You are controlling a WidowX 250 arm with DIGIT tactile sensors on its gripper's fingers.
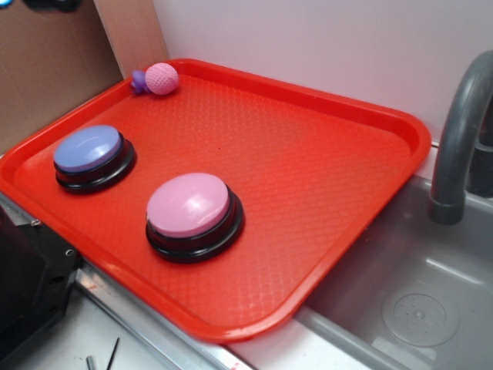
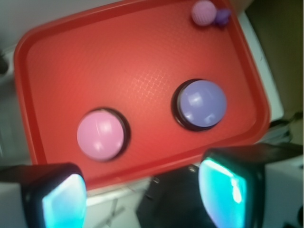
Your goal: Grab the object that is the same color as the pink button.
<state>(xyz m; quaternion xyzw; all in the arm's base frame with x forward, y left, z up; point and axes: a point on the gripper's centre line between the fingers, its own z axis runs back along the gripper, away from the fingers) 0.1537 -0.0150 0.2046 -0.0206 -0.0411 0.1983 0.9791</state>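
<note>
Gripper (image 2: 145, 194) open, pink ball (image 1: 162, 79) against tray rim (image 1: 420, 131)

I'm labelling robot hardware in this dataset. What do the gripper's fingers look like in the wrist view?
Only the gripper tips show, at the bottom edge of the wrist view. Each of the two fingers is a chunky, rounded-corner block with a black casing, and its inner face glows translucent cyan-turquoise. They look blurred. No cables or markings are readable, and the exterior view shows no part of the arm clearly.
</note>
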